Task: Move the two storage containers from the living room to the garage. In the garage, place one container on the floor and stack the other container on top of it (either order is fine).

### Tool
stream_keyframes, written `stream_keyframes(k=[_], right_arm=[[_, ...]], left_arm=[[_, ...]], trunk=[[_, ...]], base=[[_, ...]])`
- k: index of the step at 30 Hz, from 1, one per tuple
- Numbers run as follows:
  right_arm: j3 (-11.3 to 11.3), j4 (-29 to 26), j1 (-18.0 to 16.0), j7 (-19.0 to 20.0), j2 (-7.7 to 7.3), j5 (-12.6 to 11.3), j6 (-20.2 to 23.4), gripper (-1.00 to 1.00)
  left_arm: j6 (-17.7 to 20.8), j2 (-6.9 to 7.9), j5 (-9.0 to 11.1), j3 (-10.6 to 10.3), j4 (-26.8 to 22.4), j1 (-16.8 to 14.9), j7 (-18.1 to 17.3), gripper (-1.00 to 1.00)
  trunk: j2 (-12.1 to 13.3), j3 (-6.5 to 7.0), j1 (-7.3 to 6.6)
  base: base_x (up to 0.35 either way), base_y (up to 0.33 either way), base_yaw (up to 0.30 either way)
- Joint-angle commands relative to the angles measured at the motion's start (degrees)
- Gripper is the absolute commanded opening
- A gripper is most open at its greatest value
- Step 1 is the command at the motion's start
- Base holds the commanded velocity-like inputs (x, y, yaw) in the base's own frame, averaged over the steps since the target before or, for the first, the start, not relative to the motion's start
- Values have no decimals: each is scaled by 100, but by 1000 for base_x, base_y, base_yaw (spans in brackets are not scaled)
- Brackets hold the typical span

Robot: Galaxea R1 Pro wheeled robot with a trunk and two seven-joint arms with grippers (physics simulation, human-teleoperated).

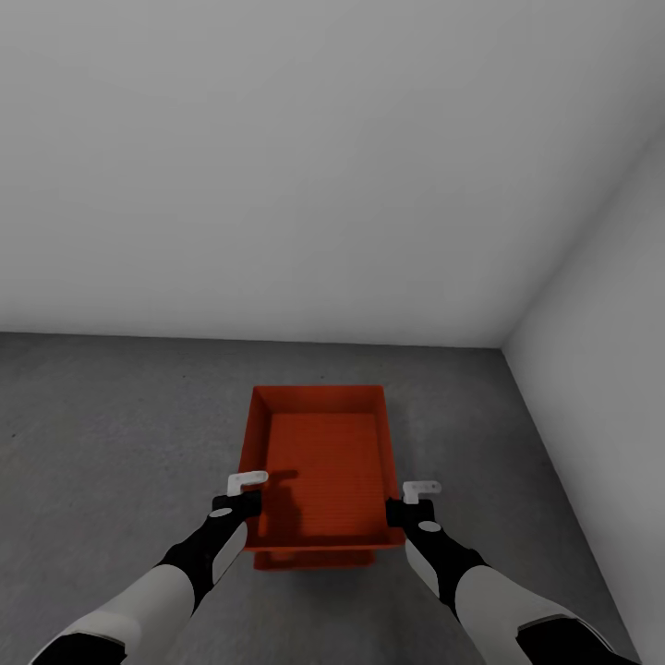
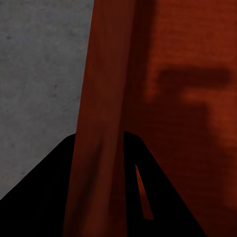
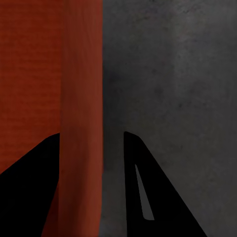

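A bare corner of the garage fills the head view: plain white walls [image 1: 305, 166] meet at the far right, and the dark grey speckled concrete floor [image 1: 102, 434] spreads below them.

At the left, the robot's left arm, white with a black forearm, reaches forward to the left hand [image 1: 242, 491], which sits at the near end of the left long wall of the upper storage container [image 1: 319, 453]. In the left wrist view that orange-red wall [image 2: 98, 148] runs between the two dark fingers [image 2: 148, 197], one on the outer side over the concrete and one inside the bin, so the left hand straddles and appears to grip the wall; actual contact cannot be judged.

In the middle, the upper storage container is an open orange-red rectangular bin, its long axis running near to far, its ribbed flat bottom shaded by the hands. A second orange-red edge, the lower storage container [image 1: 314, 558], shows just under its near end, on the floor; whether the upper one rests fully on it cannot be told.

At the right, the right hand [image 1: 411, 499] is at the near end of the right long wall. In the right wrist view the wall [image 3: 81, 148] passes between the fingers [image 3: 148, 187], with a clear gap to the outer finger, so this hand looks open around the wall.
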Motion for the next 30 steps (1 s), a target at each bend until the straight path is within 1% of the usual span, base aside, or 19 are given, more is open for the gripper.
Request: stream_keyframes(k=[1,30], right_arm=[[50,35,-1,-27,-5,-104,-29,-100],[50,35,-1,-27,-5,-104,-29,-100]], left_arm=[[-272,30,-72,33,-28,-6,71,-100],[-275,31,-73,33,-28,-6,71,-100]], trunk=[[-46,-23,23],[-1209,-544,660]], base=[[0,0,0],[0,0,0]])
